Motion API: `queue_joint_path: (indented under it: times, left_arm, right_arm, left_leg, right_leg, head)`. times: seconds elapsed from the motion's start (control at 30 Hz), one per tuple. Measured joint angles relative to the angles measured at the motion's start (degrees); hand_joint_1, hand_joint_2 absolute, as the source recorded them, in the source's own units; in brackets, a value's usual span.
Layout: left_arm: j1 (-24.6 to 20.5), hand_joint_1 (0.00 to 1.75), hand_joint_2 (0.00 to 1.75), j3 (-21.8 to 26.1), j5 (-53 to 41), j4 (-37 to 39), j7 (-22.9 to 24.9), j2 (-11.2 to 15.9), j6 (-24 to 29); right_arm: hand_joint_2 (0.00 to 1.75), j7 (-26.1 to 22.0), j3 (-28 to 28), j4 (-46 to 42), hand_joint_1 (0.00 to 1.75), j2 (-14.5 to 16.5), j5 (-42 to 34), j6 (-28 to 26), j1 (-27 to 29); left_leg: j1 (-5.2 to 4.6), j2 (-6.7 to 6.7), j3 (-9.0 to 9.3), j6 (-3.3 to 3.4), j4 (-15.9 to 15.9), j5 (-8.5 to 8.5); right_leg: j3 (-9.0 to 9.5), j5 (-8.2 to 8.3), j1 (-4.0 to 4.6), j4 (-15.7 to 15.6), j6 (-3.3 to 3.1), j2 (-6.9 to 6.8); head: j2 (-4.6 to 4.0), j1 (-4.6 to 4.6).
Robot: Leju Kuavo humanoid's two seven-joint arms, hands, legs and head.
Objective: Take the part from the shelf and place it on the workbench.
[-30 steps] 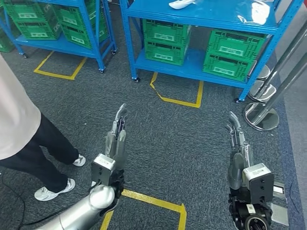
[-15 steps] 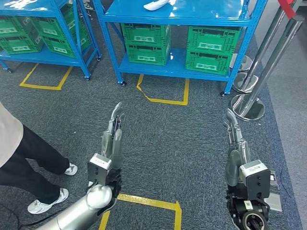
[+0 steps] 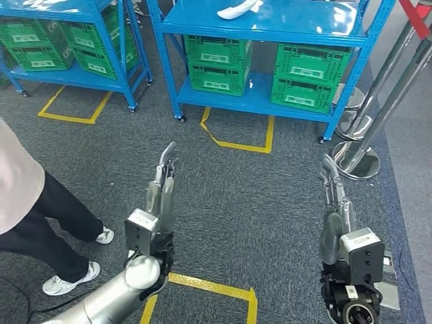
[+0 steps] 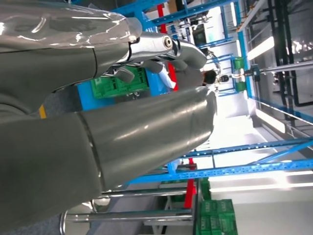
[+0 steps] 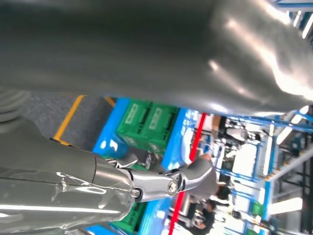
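Lying on the blue shelf's (image 3: 285, 30) top board at twelve o'clock, the white part (image 3: 235, 9) is sitting well beyond the left hand (image 3: 162, 192) and right hand (image 3: 336, 202), both released, fingers extended, grasping nothing.

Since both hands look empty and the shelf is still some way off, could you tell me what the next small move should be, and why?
Probably keep stepping forward toward the blue shelf. The white part lies on its top level, well beyond the left robot hand and right robot hand, both held out with nothing in them, with grey floor between.

Grey carpet (image 3: 244, 202) with yellow tape (image 3: 239, 143), blue racks (image 3: 168, 61) holding green crates (image 3: 219, 57).
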Motion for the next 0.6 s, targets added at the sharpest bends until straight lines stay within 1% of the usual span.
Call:
queue_joint_path:
  times: [0.03, 0.07, 0.1, 0.13, 0.17, 0.2, 0.23, 0.27, 0.3, 0.33, 0.37, 0.4, 0.43, 0.47, 0.5, 0.53, 0.57, 0.6]
  left_arm:
    - [0.1, 0.00, 0.00, 0.0, 0.0, 0.0, 0.0, 0.0, 0.0]
    - [0.3, 0.00, 0.00, 0.0, 0.0, 0.0, 0.0, 0.0, 0.0]
    - [0.3, 0.00, 0.00, 0.0, 0.0, 0.0, 0.0, 0.0, 0.0]
    - [0.4, 0.00, 0.00, 0.0, 0.0, 0.0, 0.0, 0.0, 0.0]
    - [0.4, 0.00, 0.00, 0.0, 0.0, 0.0, 0.0, 0.0, 0.0]
    - [0.4, 0.00, 0.00, 0.0, 0.0, 0.0, 0.0, 0.0, 0.0]
    - [0.3, 0.00, 0.00, 0.0, 0.0, 0.0, 0.0, 0.0, 0.0]
    - [0.3, 0.00, 0.00, 0.0, -0.1, 0.0, 0.0, 0.0, 0.0]
    - [0.3, 0.00, 0.00, 0.0, -0.1, 0.0, 0.0, 0.0, 0.0]
    - [0.3, 0.00, 0.00, 0.0, -0.2, 0.0, 0.0, 0.0, 0.0]
    - [0.3, 0.00, 0.00, 0.0, -0.2, 0.0, 0.0, 0.0, 0.0]
    - [0.2, 0.00, 0.00, 0.0, -0.2, 0.0, 0.0, 0.0, 0.0]
    - [0.3, 0.00, 0.00, 0.0, -0.3, 0.0, 0.0, 0.1, 0.0]
    - [0.3, 0.00, 0.00, 0.0, -0.3, 0.0, 0.0, 0.1, 0.0]
    - [0.4, 0.00, 0.00, 0.0, -0.3, 0.0, 0.0, 0.1, 0.0]
    - [0.5, 0.00, 0.00, 0.0, -0.2, 0.0, 0.0, 0.1, 0.0]
    - [0.6, 0.00, 0.00, 0.0, -0.2, 0.0, 0.0, 0.2, 0.0]
    - [0.6, 0.00, 0.00, 0.0, -0.2, 0.0, 0.0, 0.2, 0.0]
  right_arm:
    - [0.00, 0.0, 0.0, 0.0, 0.00, 0.0, 0.0, 0.0, 0.2]
    - [0.00, 0.0, -0.1, 0.1, 0.00, 0.0, 0.0, 0.0, 0.3]
    - [0.00, 0.0, -0.1, 0.1, 0.00, 0.0, 0.0, 0.0, 0.4]
    - [0.00, 0.0, -0.1, 0.1, 0.00, 0.0, 0.1, 0.0, 0.4]
    - [0.00, 0.0, -0.2, 0.3, 0.00, 0.0, 0.1, 0.0, 0.4]
    - [0.00, 0.0, -0.2, 0.3, 0.00, 0.0, 0.2, 0.1, 0.4]
    - [0.00, 0.0, -0.2, 0.4, 0.00, 0.0, 0.2, 0.2, 0.5]
    - [0.00, 0.0, -0.3, 0.5, 0.00, 0.0, 0.3, 0.3, 0.6]
    - [0.00, -0.1, -0.3, 0.5, 0.00, 0.0, 0.3, 0.4, 0.7]
    - [0.00, -0.1, -0.3, 0.5, 0.00, 0.0, 0.3, 0.4, 0.9]
    - [0.00, -0.1, -0.4, 0.4, 0.00, 0.0, 0.3, 0.5, 1.0]
    - [0.00, -0.2, -0.4, 0.4, 0.00, 0.0, 0.4, 0.5, 1.0]
    - [0.00, -0.2, -0.4, 0.4, 0.00, 0.0, 0.4, 0.5, 1.0]
    - [0.00, -0.2, -0.4, 0.5, 0.00, 0.0, 0.4, 0.5, 1.0]
    - [0.00, -0.2, -0.4, 0.5, 0.00, 0.0, 0.4, 0.5, 1.1]
    - [0.00, -0.1, -0.4, 0.5, 0.00, 0.0, 0.4, 0.5, 1.1]
    - [0.00, -0.1, -0.4, 0.5, 0.00, 0.0, 0.4, 0.4, 1.1]
    - [0.00, 0.0, -0.4, 0.5, 0.00, 0.0, 0.5, 0.3, 1.1]
  left_leg:
    - [0.25, -0.16, 0.20, -0.35, 0.0, -0.19]
    - [0.63, -0.32, 0.53, -0.82, 0.1, -0.47]
    - [1.14, -0.47, 0.97, -1.43, 0.3, -0.85]
    - [1.73, -0.56, 1.47, -2.23, 0.7, -1.36]
    - [2.08, -0.65, 1.85, -3.11, 1.0, -1.89]
    - [2.27, -0.69, 1.92, -3.96, 1.6, -2.35]
    - [2.24, -0.68, 1.77, -4.64, 2.1, -2.71]
    - [2.08, -0.69, 1.60, -5.13, 2.3, -2.93]
    - [2.08, -0.68, 1.38, -5.45, 2.8, -2.93]
    - [2.16, -0.81, 0.85, -5.64, 3.8, -2.50]
    - [2.32, -1.25, -0.43, -5.70, 6.1, -1.76]
    - [2.37, -1.83, -2.70, -5.65, 9.7, -1.14]
    - [2.28, -2.46, -5.69, -5.46, 14.0, -1.16]
    - [1.95, -2.98, -8.89, -5.13, 18.2, -2.26]
    - [1.49, -3.26, -11.75, -4.72, 21.3, -4.18]
    - [0.95, -3.42, -13.95, -4.17, 22.8, -6.21]
    - [0.33, -3.60, -15.40, -3.46, 22.6, -7.58]
    - [-0.33, -3.84, -16.05, -2.55, 20.7, -7.63]
  right_leg:
    - [-1.27, -0.60, -0.39, 2.2, 0.34, 0.00]
    - [-1.54, -0.09, -0.84, 2.3, 0.70, -0.05]
    - [-0.64, 1.61, -1.34, 0.2, 1.15, -0.15]
    - [1.05, 3.78, -1.88, -3.6, 1.90, -0.33]
    - [2.66, 5.06, -2.06, -7.0, 2.80, -0.47]
    - [3.86, 5.05, -2.10, -9.6, 2.97, -0.69]
    - [4.47, 4.47, -2.03, -10.7, 2.51, -0.62]
    - [4.52, 3.38, -1.81, -10.5, 1.54, -0.47]
    - [4.61, 2.80, -1.81, -10.4, 0.32, -0.24]
    - [4.85, 2.80, -1.78, -10.1, -0.44, 0.26]
    - [5.25, 2.49, -1.67, -10.2, -0.85, 0.50]
    - [5.94, 2.22, -1.51, -10.5, -1.17, 0.79]
    - [6.81, 1.91, -1.30, -11.0, -1.50, 1.05]
    - [7.78, 1.62, -1.04, -11.7, -1.77, 1.25]
    - [8.82, 1.27, -0.73, -12.4, -2.03, 1.56]
    - [9.97, 0.86, -0.35, -13.0, -2.24, 1.98]
    - [11.24, 0.38, 0.09, -13.6, -2.42, 2.42]
    - [12.56, -0.22, 0.59, -14.1, -2.56, 2.85]
  head:
    - [0.00, 0.09]
    - [0.00, 0.10]
    - [0.00, 0.10]
    - [0.00, 0.11]
    - [0.00, 0.45]
    - [0.00, 0.99]
    - [0.00, 1.11]
    - [0.00, 1.12]
    - [0.00, 0.81]
    - [0.00, 0.12]
    - [0.00, -0.31]
    - [0.00, -0.68]
    - [0.00, -1.12]
    - [0.00, -1.43]
    - [0.00, -1.66]
    - [0.00, -1.91]
    - [0.00, -2.16]
    - [0.00, -2.40]
